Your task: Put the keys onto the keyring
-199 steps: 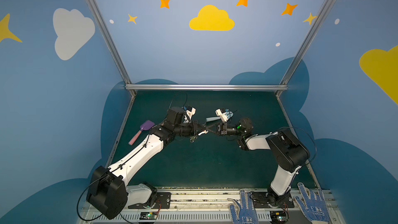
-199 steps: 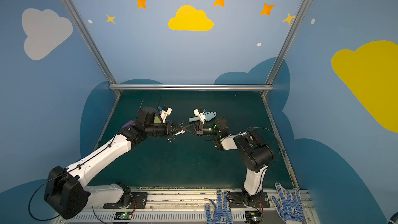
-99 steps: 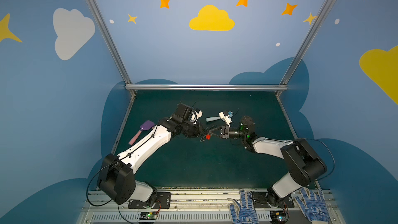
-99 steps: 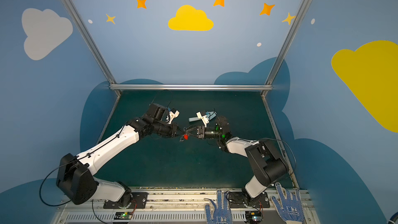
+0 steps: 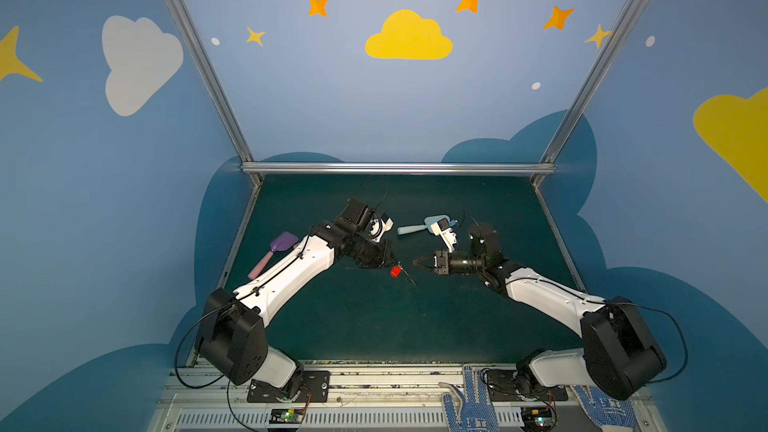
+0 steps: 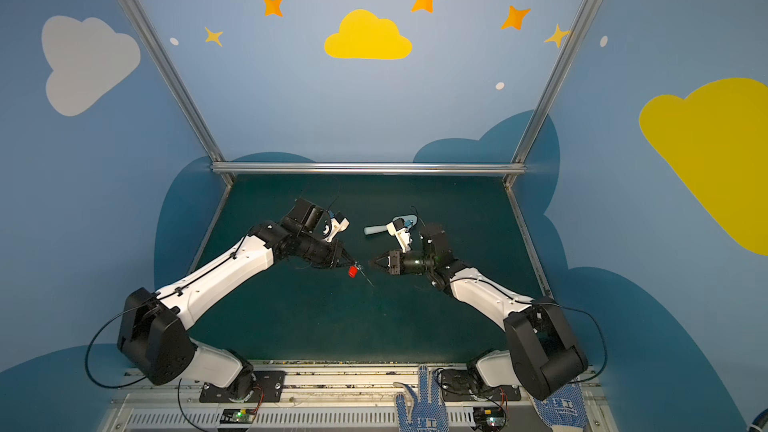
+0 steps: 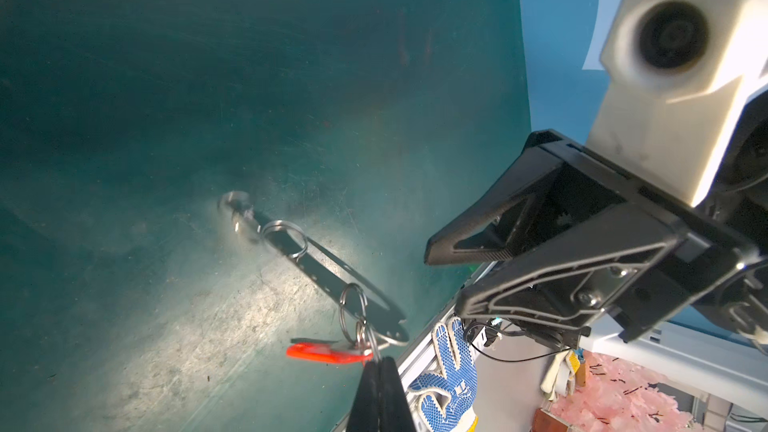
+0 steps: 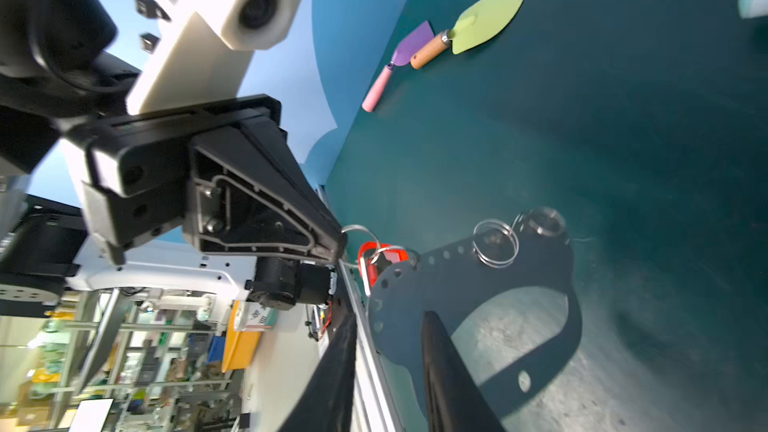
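Ignoring the purple toy shovel (image 5: 272, 253) and the green shovel (image 8: 486, 20) beside it at the left edge of the counter (image 5: 374, 326), both well apart from the work.

Pinching the keys (image 7: 328, 354) at their metal end with the left end effector (image 7: 377, 361), jaws pressed fully together, the red tag sticking out sideways just beside the fingertips. Holding them up over the middle of the counter, probably so that the keyring (image 8: 453, 284) is dangling free rather than lying flat.

Hanging the grey plate edge-on below the keys, seemingly linked through a small split ring near an end hole. Judging by that, looking threaded already, though the exact link is blurred. Carrying a second split ring and a small metal fitting further along the row of holes.

Posing the right end effector (image 5: 417, 262) just right of the plate and level with it, jaws spread to a moderate gap, gripping nothing. Straddling the plate's edge loosely in the right wrist view; touching it or not, impossible to tell. Possibly waiting there to catch a swing, since everything is hanging from one pinched point.

Ignoring the pale blue shovel (image 5: 417, 227) too, lying further back, beyond the right end effector.
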`<state>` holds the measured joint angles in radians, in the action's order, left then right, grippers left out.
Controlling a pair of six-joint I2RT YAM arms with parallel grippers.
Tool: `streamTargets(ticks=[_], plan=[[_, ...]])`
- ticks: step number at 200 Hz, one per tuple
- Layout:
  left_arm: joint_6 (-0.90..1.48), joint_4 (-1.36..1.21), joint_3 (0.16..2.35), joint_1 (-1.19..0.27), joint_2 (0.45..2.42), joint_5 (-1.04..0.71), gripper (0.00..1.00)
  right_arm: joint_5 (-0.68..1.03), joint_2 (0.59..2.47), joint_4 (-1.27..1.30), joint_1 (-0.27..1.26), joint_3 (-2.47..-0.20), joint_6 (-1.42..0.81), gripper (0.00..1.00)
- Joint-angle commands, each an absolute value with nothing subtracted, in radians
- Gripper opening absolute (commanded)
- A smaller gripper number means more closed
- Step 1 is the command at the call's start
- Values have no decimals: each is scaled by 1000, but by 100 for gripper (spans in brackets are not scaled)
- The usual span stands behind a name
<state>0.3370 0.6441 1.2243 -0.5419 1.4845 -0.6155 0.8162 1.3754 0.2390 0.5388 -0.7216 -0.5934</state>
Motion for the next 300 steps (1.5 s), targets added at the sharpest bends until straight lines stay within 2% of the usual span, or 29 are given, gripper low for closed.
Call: streamTargets(ticks=[1, 30, 136, 149, 179, 225, 262, 284, 300], plan=[[301, 636, 1237, -547, 1451, -620, 4, 781, 1362, 168, 562, -777, -533, 30], [303, 577, 1208, -551, 1413, -640, 4, 798, 1394, 231, 572, -793, -554, 21], [310, 445, 1142, -551, 1342, -726, 4, 897, 1402, 449, 591, -772, -552, 31], [311, 432, 1138, -550, 1334, -732, 4, 915, 1406, 465, 592, -768, -556, 30], [318, 417, 1134, -551, 1319, -727, 4, 955, 1418, 463, 601, -773, -554, 21], [325, 396, 1131, -549, 1318, -735, 4, 953, 1407, 428, 617, -780, -522, 23], [321, 399, 1129, -549, 1315, -728, 4, 936, 1398, 408, 618, -790, -510, 6], [322, 404, 1120, -549, 1314, -716, 4, 890, 1379, 356, 618, -795, -481, 0], [324, 408, 1112, -549, 1310, -695, 4, 835, 1355, 292, 617, -801, -447, 0]])
